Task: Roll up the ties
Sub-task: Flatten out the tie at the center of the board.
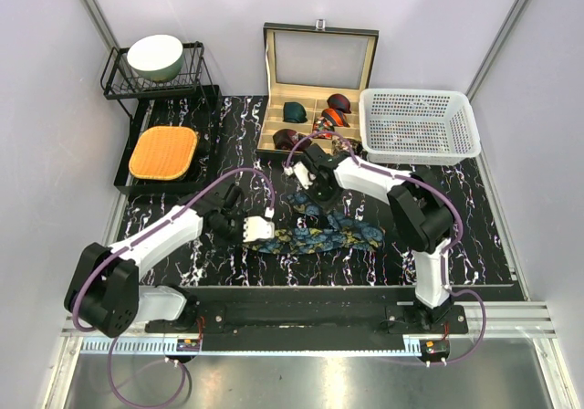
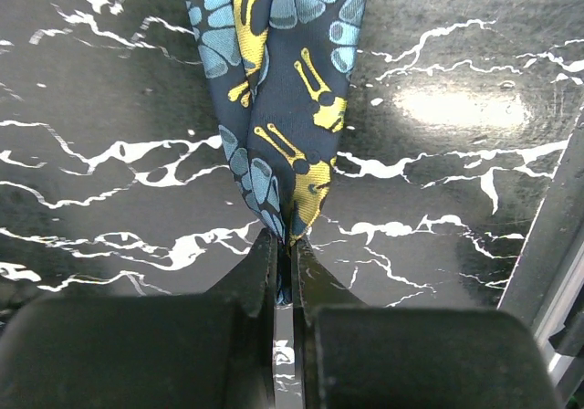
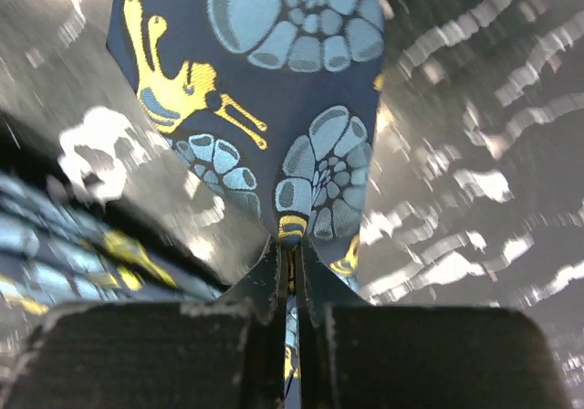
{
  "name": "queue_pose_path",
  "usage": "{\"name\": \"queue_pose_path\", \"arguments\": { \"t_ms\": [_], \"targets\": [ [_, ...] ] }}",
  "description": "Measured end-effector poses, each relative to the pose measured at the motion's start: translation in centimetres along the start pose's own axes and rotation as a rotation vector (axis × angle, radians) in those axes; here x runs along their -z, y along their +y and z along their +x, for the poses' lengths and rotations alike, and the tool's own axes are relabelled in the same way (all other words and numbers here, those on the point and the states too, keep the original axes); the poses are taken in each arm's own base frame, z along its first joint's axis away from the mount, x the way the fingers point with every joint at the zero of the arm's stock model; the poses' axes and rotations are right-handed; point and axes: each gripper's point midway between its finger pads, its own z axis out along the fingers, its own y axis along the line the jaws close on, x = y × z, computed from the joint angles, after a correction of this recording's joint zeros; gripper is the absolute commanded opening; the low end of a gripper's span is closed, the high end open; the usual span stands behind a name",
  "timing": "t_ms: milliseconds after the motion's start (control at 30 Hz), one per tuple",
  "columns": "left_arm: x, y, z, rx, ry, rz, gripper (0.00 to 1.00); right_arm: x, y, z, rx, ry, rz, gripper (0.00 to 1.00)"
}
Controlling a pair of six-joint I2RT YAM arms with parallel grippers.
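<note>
Marbled tabletop [image 1: 484, 226]: one navy tie [image 1: 321, 236], left pincer [image 2: 285, 246], right pincer [image 3: 292, 250] both clamped on it

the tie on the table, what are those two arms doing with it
Both arms are working on one navy tie with a teal-and-gold pattern. The left gripper is shut on one end, and the right gripper is shut on a part nearer the back. Between them the tie lies loosely bunched on the black marbled table, not yet rolled. Coiled ties already sit in the compartment box behind.
</note>
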Motion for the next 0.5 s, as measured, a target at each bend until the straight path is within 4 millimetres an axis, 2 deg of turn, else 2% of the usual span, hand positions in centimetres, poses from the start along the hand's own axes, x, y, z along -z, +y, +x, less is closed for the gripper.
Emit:
{"name": "queue_pose_path", "arguments": {
  "t_ms": [67,133,200,267,333,367,433,500],
  "targets": [
    [-0.2,-0.2,0.4,0.02,0.008,0.004,0.0,1.1,-0.8,0.4,-0.017,0.003,-0.007,0.0],
    [-0.3,-0.2,0.7,0.043,0.015,0.004,0.0,3.9,-2.8,1.0,-0.057,-0.021,-0.006,0.0],
    [-0.4,-0.1,1.1,0.072,0.024,0.0,0.0,7.7,-5.6,1.6,-0.102,-0.084,0.019,0.0],
    [-0.4,0.2,1.6,0.101,0.036,-0.013,0.0,13.1,-9.4,3.1,-0.148,-0.18,0.082,0.0],
    [-0.5,0.6,2.2,0.136,0.051,-0.033,0.0,17.7,-12.5,5.9,-0.181,-0.253,0.177,0.0],
    [-0.6,0.8,2.5,0.152,0.057,-0.041,0.0,19.3,-13.2,7.6,-0.181,-0.273,0.219,0.0],
    [-0.8,0.9,3.2,0.185,0.071,-0.058,0.0,20.0,-13.2,10.9,-0.154,-0.256,0.252,0.0],
    [-0.9,1.0,3.9,0.211,0.09,-0.075,0.0,18.7,-12.7,14.5,-0.132,-0.199,0.246,0.0]
  ]
}}
